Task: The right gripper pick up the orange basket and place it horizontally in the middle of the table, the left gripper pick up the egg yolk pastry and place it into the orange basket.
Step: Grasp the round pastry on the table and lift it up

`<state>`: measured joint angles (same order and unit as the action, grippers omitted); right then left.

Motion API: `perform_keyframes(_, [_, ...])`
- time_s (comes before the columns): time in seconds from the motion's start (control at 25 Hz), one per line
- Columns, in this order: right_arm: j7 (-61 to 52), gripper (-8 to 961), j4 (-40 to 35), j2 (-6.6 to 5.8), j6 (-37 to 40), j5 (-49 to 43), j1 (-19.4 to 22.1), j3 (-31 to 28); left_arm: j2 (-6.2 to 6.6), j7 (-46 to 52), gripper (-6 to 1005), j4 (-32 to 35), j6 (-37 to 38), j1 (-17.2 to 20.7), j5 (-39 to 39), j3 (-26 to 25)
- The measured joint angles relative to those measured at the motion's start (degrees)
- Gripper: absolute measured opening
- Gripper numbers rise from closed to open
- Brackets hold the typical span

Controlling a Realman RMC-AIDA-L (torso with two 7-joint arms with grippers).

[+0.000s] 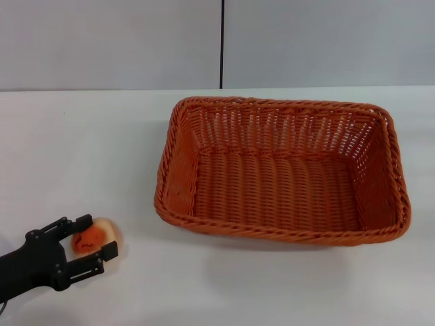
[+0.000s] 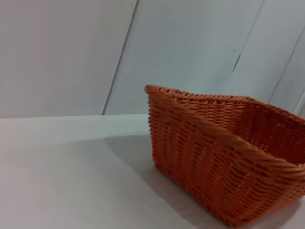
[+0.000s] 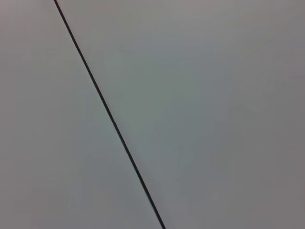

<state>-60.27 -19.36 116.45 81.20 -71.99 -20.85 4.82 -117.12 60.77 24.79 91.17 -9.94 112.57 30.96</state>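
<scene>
The orange basket (image 1: 282, 170) lies lengthwise across the middle and right of the white table (image 1: 81, 156), empty and upright. In the left wrist view the orange basket (image 2: 224, 152) shows one corner and a side wall a short way off. At the table's near left, my left gripper (image 1: 98, 235) has its two thin fingers pressed on either side of the egg yolk pastry (image 1: 107, 232), a small beige bun with its orange speckled face turned toward the claw. The pastry sits well left of the basket's near left corner. My right gripper is out of view; its wrist view shows only wall.
A grey wall (image 1: 109, 41) with a vertical dark seam (image 1: 221, 41) stands behind the table. Bare tabletop lies between the pastry and the basket, and along the front edge.
</scene>
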Motion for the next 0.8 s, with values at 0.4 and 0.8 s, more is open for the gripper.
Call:
perform_keyframes(0.4, [-0.01, 390, 0.12, 0.06, 0.0, 0.0, -0.07, 0.36, -0.06, -0.18, 707, 0.0, -1.33, 0.19, 0.02, 0.21])
perform_keyframes(0.8, [-0.01, 390, 0.11, 0.17, 0.08, 0.0, 0.38, 0.36, -0.15, -0.8, 701, 0.0, -1.48, -0.07, 0.4, 0.42])
